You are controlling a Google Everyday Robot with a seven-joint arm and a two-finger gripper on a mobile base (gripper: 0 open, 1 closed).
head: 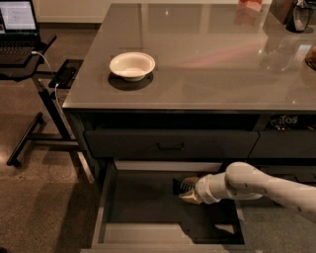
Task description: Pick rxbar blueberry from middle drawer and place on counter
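Note:
The middle drawer is pulled open below the counter; it is a shallow dark box with lighter grey sides. My gripper reaches in from the right on a white arm and sits low over the drawer bottom near its back middle. The rxbar blueberry does not show plainly; it is the small dark shape held between the gripper's shut fingers, lifted off the drawer bottom. The counter holds no bar.
A white bowl stands on the counter's left part. The closed top drawer front with a black handle is just above the open drawer. A laptop on a black stand is at the left. Several items stand at the counter's far right corner.

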